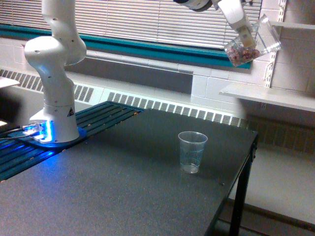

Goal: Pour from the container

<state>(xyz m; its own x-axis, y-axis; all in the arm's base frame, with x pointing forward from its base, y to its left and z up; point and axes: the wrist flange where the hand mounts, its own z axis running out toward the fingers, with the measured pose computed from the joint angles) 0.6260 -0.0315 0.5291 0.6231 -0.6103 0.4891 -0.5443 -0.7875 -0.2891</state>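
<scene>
Container [242, 49] held high, tilted, at the exterior view's upper right.
You've got the pincer [246, 35] clamped on it, pinkish bits inside; ribbed cup [192, 152] stands upright on counter [123, 187], well below.

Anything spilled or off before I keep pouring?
No spill shows on the table. The odd part: the gripper holds the container tilted high and well toward the exterior view's right of the cup, not above it.
</scene>
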